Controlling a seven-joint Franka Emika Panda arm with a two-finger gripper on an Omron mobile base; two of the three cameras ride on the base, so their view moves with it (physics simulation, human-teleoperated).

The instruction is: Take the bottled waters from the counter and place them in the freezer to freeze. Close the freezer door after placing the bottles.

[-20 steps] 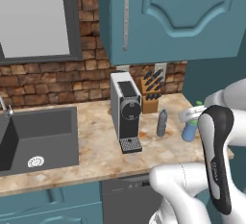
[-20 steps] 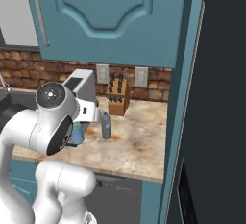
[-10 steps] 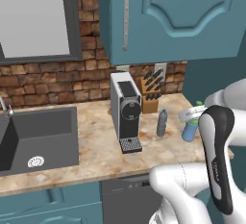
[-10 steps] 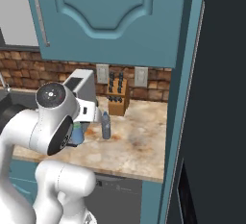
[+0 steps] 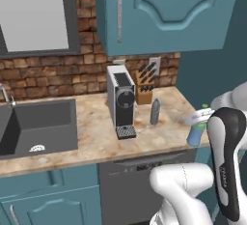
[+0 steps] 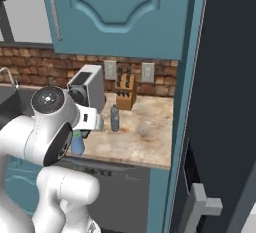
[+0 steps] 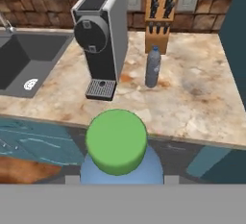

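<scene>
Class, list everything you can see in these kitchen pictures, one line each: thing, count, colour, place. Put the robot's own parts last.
Bottled waters: 2; grey-blue one standing on the counter by the coffee machine, blue green-capped one just below the hand camera.
Counter: 1, beige marbled, over teal cabinets.
Coffee machine: 1, grey and black, on the counter.
Knife block: 1, wooden, against the brick wall.
Sink: 1, dark grey, left.
Dishwasher: 1, dark grey, under the counter.
Wall cupboards: teal, above.
Robot arm: white with dark joints.

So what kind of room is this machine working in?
It looks like a home kitchen, computer-rendered rather than real. A stone counter holds a coffee machine and a knife block, with a dark sink to one side, a brick wall behind and teal cupboards above.
</scene>
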